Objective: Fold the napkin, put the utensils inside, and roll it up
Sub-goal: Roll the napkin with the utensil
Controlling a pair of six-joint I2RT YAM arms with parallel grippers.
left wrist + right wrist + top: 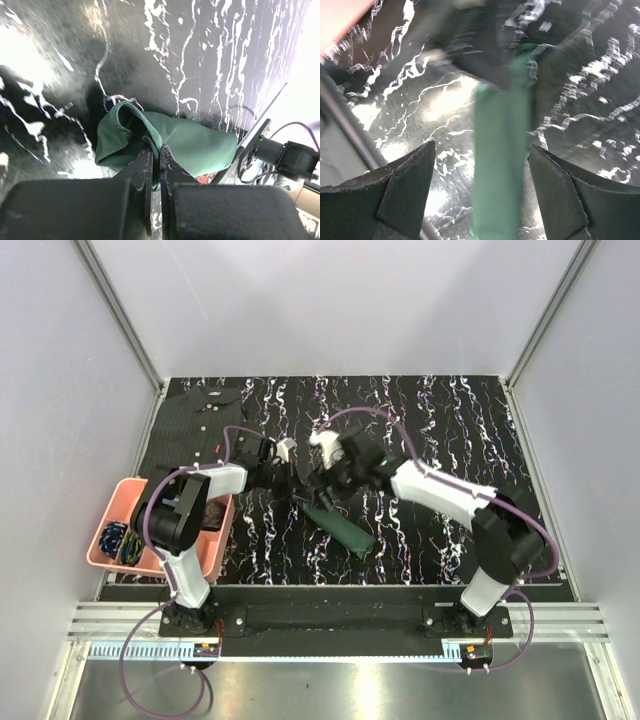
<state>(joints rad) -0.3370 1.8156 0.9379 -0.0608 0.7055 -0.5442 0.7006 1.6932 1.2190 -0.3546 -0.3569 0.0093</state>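
Nearest the arm bases, at the left edge of the counter (pixel 450 430), a pink bin (pixel 128 492) stood beside the left arm with a few small dark items inside, too small to tell apart. Just beyond the bases, near the middle of the counter, the napkin (pixel 342 528) lay as a slim dark green roll, set diagonally with its nearer end pointing toward the right arm's base and its farther end up and to the left.

Both grippers met at that farther end. The left gripper (pixel 157 150) was clamped tight on the cloth. In its wrist view the two fingers stood pressed together with a fold of green fabric pinched between them, and the roll's open end bunched up just past the tips. The right gripper (pixel 481 149) stood spread wide above the roll, holding nothing. In its own blurred wrist view the green strip ran up between the two separated fingers without touching either.

Farthest back, at the counter's rear left corner, a dark button shirt (pixel 205 405) lay flat, well apart from the napkin and both grippers.
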